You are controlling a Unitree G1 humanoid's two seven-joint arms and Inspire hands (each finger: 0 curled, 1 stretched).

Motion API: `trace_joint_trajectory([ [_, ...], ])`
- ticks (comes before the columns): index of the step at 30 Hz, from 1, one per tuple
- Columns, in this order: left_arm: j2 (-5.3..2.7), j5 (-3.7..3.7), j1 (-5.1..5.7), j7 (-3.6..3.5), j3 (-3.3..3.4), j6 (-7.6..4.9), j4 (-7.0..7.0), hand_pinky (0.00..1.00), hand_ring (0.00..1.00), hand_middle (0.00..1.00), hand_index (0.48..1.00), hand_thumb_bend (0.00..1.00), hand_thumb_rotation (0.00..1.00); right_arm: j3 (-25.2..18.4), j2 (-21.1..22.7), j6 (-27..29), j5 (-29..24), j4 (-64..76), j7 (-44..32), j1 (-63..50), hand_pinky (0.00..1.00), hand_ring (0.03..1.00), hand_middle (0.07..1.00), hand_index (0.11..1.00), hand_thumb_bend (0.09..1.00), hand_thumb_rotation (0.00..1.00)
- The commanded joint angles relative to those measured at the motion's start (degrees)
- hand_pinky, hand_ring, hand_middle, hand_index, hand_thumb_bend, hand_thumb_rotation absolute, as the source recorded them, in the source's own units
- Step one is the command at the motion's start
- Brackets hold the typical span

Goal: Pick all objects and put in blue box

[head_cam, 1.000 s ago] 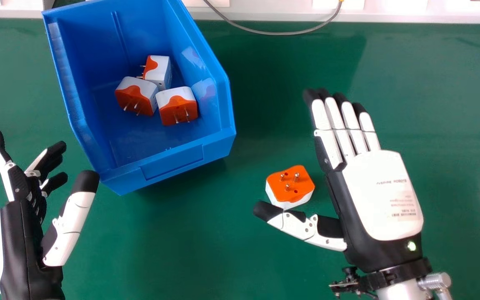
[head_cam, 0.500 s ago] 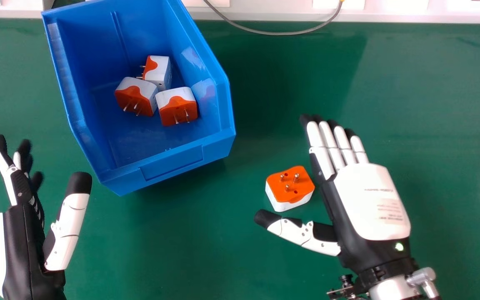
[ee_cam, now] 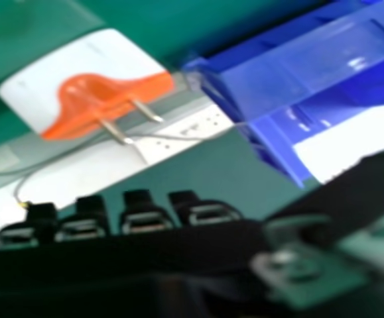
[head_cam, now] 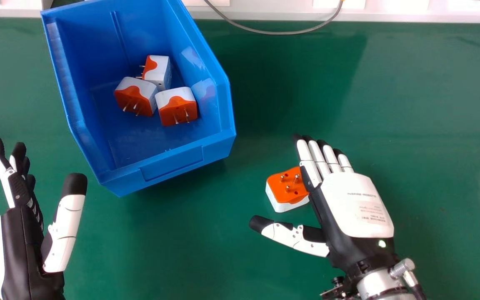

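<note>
The right robot hand [head_cam: 356, 204], open, has shifted down-left towards the last adapter [head_cam: 286, 187], below-right of centre; grasping likely follows.

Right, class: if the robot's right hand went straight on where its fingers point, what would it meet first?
Probably the grey cable by the table's far edge; depth is unclear, so the right hand might pass above it.

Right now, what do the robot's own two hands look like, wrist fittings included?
The left hand and right hand are black with white plates and black fingertips. The right hand's broad white back panel bears small print; near its wrist are a small greenish light, silver fittings and a black cable.
</note>
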State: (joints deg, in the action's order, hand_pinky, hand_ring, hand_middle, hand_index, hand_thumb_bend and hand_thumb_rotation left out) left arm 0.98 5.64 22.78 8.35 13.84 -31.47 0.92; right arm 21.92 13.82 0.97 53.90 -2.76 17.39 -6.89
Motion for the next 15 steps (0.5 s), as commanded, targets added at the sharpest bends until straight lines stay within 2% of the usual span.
trace_joint_trajectory([
  [1,0.21,-0.15,0.05,0.28,0.19,-0.52,1.17,1.00,1.00,1.00,1.000,0.81,0.82,0.6,-0.2,-0.8,0.1,-0.6,-0.6,2.1,0.87,0.959,0.978,0.960,0.546,0.84],
  [7,0.48,-0.53,-0.44,0.13,0.42,-0.76,0.85,1.00,1.00,1.00,1.000,0.81,0.80,1.6,-0.7,-2.6,-0.1,-5.0,-1.1,6.5,0.84,0.921,0.952,0.939,0.521,0.81],
  [15,0.96,-1.59,-0.78,-0.51,0.57,-0.92,0.49,1.00,1.00,1.00,1.000,0.83,0.78,2.5,-0.9,-3.2,-0.2,-9.9,0.4,10.0,0.82,0.902,0.940,0.923,0.507,0.79],
])
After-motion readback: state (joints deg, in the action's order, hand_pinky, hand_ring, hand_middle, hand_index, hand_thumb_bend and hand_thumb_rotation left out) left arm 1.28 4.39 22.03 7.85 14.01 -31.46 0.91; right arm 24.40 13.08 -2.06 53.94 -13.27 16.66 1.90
